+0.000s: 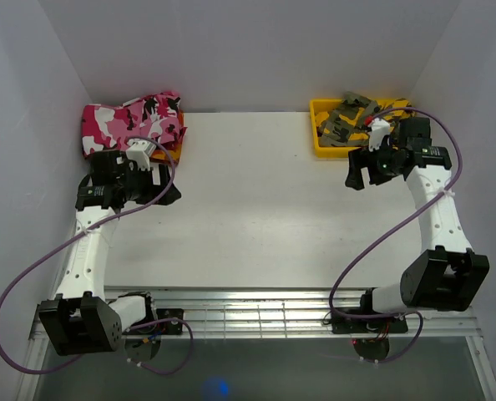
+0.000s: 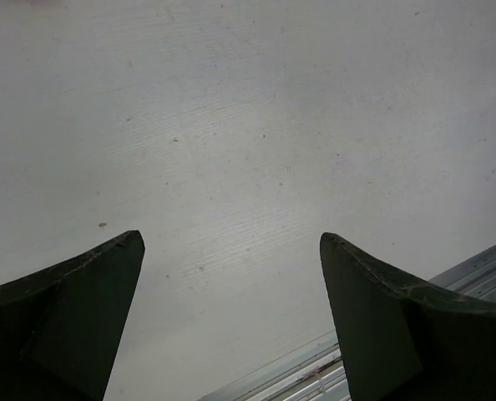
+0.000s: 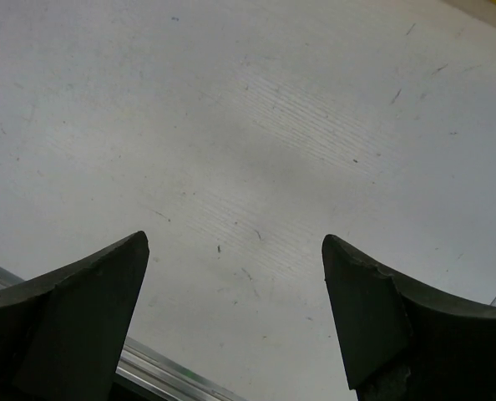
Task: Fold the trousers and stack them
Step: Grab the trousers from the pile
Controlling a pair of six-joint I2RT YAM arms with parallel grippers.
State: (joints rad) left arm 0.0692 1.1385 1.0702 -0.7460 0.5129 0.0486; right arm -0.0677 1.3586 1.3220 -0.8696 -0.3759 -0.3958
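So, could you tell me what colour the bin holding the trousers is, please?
The bin is yellow, clearest in the top external view.

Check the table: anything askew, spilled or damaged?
Nothing spilled or damaged. Only untidy bit: the trousers lie crumpled in the yellow bin at the far right corner, not folded. The pink camouflage garment sits bunched at the far left corner. Left gripper and right gripper are open, holding nothing.
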